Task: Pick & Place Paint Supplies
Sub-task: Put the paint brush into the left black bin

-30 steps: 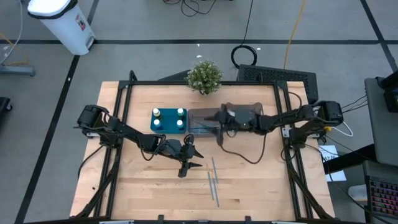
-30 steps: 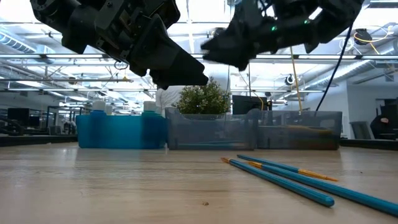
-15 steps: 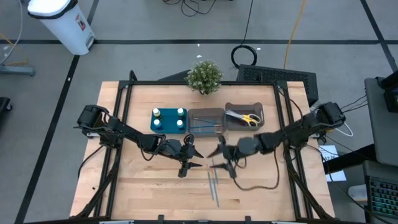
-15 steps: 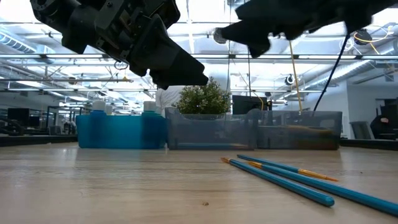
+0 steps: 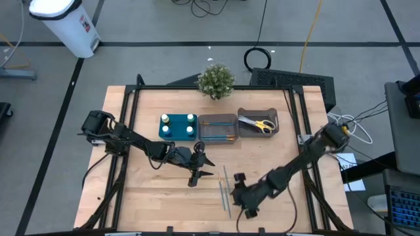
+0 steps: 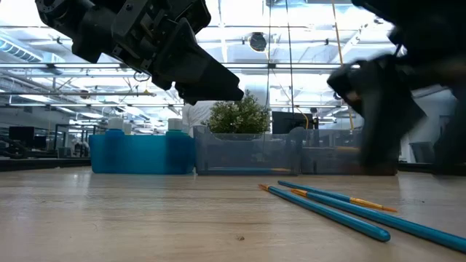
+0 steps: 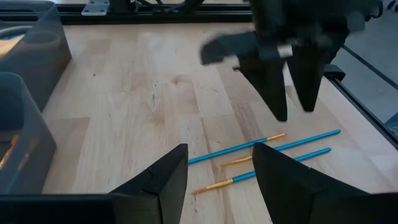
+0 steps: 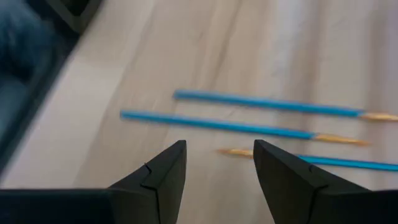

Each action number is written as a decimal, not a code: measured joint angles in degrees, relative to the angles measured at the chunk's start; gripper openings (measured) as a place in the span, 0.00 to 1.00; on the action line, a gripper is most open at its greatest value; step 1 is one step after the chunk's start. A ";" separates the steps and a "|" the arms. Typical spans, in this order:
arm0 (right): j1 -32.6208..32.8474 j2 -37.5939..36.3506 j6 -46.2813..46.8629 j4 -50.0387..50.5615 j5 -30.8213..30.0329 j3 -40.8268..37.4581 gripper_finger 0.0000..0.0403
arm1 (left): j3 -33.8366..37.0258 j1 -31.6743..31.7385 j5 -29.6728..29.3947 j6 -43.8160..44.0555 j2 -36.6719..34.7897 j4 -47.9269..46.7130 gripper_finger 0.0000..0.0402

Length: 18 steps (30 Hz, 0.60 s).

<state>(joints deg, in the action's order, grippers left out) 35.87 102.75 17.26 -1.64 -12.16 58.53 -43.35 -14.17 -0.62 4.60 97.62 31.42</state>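
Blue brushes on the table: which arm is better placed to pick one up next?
The right. Its gripper hangs right beside the blue brushes, jaws open, with the brushes just ahead in its wrist view. The left gripper waits farther off, nearer the table's middle.

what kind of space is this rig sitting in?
Looks like a robotics lab in an open industrial-style hall: exposed ceiling trusses, taped lines on the grey floor, cables trailing off behind the wooden table.
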 joint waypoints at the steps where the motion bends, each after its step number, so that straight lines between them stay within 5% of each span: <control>1: 0.57 1.81 -0.52 2.25 0.06 1.66 0.44 | 0.00 0.02 -0.02 0.06 0.00 -0.04 0.46; 18: -1.20 6.08 -1.56 3.16 3.70 4.99 0.42 | 0.00 0.00 -0.03 0.70 0.00 0.00 0.46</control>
<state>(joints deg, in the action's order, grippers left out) 34.68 108.83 15.69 1.52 -8.47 63.53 -43.35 -14.17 -0.64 5.30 97.62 31.42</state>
